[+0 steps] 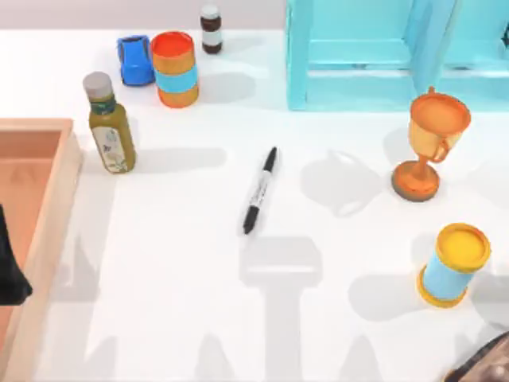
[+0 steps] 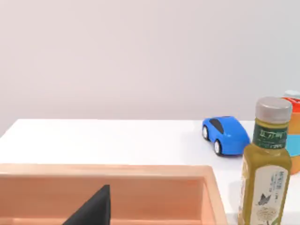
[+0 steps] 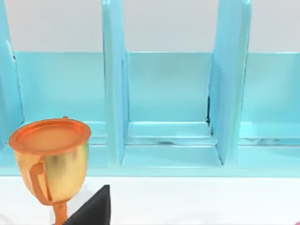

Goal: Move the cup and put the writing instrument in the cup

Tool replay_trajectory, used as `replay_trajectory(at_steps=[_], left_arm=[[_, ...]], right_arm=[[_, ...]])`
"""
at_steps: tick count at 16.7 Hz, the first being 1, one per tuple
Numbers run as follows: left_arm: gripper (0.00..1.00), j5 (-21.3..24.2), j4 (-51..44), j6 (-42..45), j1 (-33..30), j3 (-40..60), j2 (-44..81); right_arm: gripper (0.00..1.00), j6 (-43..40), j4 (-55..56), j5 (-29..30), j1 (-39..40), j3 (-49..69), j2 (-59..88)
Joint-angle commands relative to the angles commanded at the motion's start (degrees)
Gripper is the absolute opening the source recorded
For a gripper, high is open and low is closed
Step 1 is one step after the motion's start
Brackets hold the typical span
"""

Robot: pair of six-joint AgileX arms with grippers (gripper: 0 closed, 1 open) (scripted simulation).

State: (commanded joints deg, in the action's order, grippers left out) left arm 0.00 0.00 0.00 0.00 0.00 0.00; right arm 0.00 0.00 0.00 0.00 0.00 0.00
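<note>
Top view first, by size. The white table (image 1: pixel 183 302) carries everything. A pale blue shelf unit (image 1: pixel 358 56) stands along its far edge towards the right, and an open wooden tray (image 1: pixel 56 207) sits at the left edge.

My left arm (image 1: pixel 9 274) hangs over that tray. The left wrist view shows a dark wedge, probably part of the left gripper (image 2: pixel 91 208), and I cannot tell whether it is open or closed. My right arm (image 1: pixel 485 362) is out of the top view. The right gripper (image 3: pixel 91 208) shows as a similar wedge near the orange goblet (image 1: pixel 429 143), and its state is equally unreadable.

Next come a yellow-and-blue canister (image 1: pixel 453 264) near the right edge, an orange canister (image 1: pixel 175 69) at the far left and an olive bottle (image 1: pixel 110 126) beside the tray. A blue toy car (image 1: pixel 134 59) sits just beside the orange canister, and a small brown bottle (image 1: pixel 211 29) stands at the far edge.

Smallest is the marker pen (image 1: pixel 260 191). It lies flat near the table's middle, slanted, well apart from everything else.

I judge the marker pen to be light, stiff and smooth. Being round, it may roll or pivot if it is pinched off-centre. The best hold looks to be across the labelled middle band, with the jaws square to its length.
</note>
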Motion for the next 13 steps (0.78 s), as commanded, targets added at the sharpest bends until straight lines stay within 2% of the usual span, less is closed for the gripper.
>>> replay_trajectory(at_steps=[3,6,9,13], left_arm=[[1.0,0.0,-0.5,0.0,0.1,0.6,0.6],[1.0,0.3,-5.2,0.7,0.7,5.8,6.0],[1.0,0.4,-13.6,2.1,2.1,15.5,16.8],[1.0,0.0,-28.4,4.9,4.9,32.6,37.2]], right_arm=[[1.0,0.0,0.0,0.0,0.0,0.0,0.0],[1.0,0.0,0.0,0.0,0.0,0.0,0.0],[1.0,0.0,0.0,0.0,0.0,0.0,0.0],[1.0,0.0,0.0,0.0,0.0,0.0,0.0]])
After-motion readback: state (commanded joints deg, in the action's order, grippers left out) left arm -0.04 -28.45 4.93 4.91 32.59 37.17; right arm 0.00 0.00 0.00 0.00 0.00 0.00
